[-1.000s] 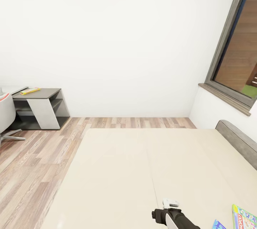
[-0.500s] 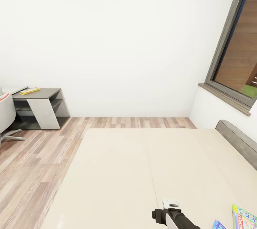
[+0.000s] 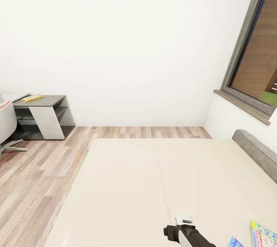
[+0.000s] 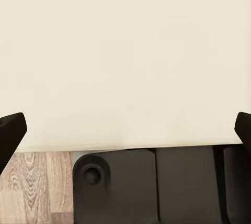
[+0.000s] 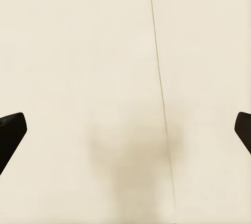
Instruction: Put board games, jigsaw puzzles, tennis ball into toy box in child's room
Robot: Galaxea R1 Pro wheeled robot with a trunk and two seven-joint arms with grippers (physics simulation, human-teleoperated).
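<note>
Spreading wide, bed (image 3: 154, 185), board games (image 3: 263, 233) cornered

Black right arm (image 3: 188, 235), white bracket; dark base (image 4: 151, 187).

Before us: the bed (image 3: 154, 185), its headboard (image 3: 256, 151) along the right. On the bed, near right corner: two board games (image 3: 263, 234), side by side. Far left, against the back wall: the counter (image 3: 50, 102), one flat box (image 3: 32, 98) on top. Left of the counter: a chair (image 3: 5, 124). Right wall: a window (image 3: 256, 47).
</note>
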